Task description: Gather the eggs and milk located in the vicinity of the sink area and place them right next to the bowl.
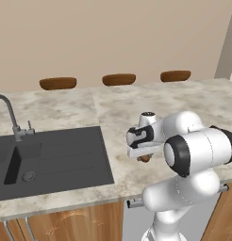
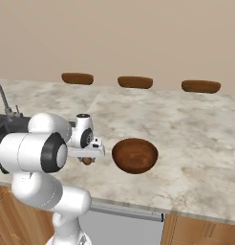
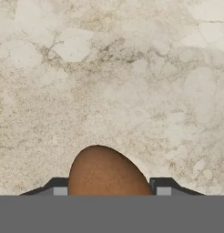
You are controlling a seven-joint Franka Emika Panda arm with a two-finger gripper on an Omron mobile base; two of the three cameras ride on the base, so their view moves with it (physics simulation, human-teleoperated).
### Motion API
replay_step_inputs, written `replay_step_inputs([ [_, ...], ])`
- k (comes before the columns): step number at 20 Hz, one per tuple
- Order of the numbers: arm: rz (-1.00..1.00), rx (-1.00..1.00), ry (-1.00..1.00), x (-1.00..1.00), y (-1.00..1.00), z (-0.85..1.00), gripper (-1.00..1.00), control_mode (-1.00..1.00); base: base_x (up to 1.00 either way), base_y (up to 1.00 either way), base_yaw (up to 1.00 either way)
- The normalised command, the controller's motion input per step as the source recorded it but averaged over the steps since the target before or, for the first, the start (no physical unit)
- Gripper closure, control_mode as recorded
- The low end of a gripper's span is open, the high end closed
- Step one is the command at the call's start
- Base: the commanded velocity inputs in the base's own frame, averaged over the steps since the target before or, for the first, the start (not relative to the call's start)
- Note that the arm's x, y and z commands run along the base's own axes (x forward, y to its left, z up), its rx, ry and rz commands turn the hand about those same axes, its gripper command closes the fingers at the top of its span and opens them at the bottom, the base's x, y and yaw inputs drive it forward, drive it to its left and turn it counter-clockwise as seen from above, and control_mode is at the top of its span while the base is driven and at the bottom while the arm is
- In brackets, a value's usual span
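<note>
Mottled beige marble countertop [image 1: 184, 101] carried our work; our two-finger gripper [image 3: 108, 191] was clamped on a small brown egg [image 3: 104, 170], held low, we judged, ready for carrying to the dark reddish-brown wooden bowl [image 2: 134, 155] just beside; the white arm left the fingertips visible in both base views.

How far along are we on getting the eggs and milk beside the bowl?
Nothing looks delivered yet: no egg or milk carton sits by the bowl. In hand: the gripper has one brown egg between its fingers, just above the marble counter, between the sink and the bowl. Left: set this egg beside the bowl, then fetch the second egg and the milk.
</note>
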Motion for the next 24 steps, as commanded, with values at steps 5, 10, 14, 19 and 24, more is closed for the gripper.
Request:
replay_step_inputs([
  [5,0.00,-0.03,0.00,0.00,0.05,0.01,1.00,-1.00,0.00,0.00,0.00],
  [10,0.00,-0.16,0.00,0.05,0.02,0.18,1.00,-1.00,0.00,0.00,0.00],
  [14,0.00,-0.11,0.00,0.00,-0.07,0.37,1.00,-1.00,0.00,0.00,0.00],
  [19,0.00,-0.04,0.00,0.00,-0.27,0.53,1.00,-1.00,0.00,0.00,0.00],
  [24,0.00,0.00,0.01,0.06,-0.68,0.03,1.00,-1.00,0.00,0.00,0.00],
])
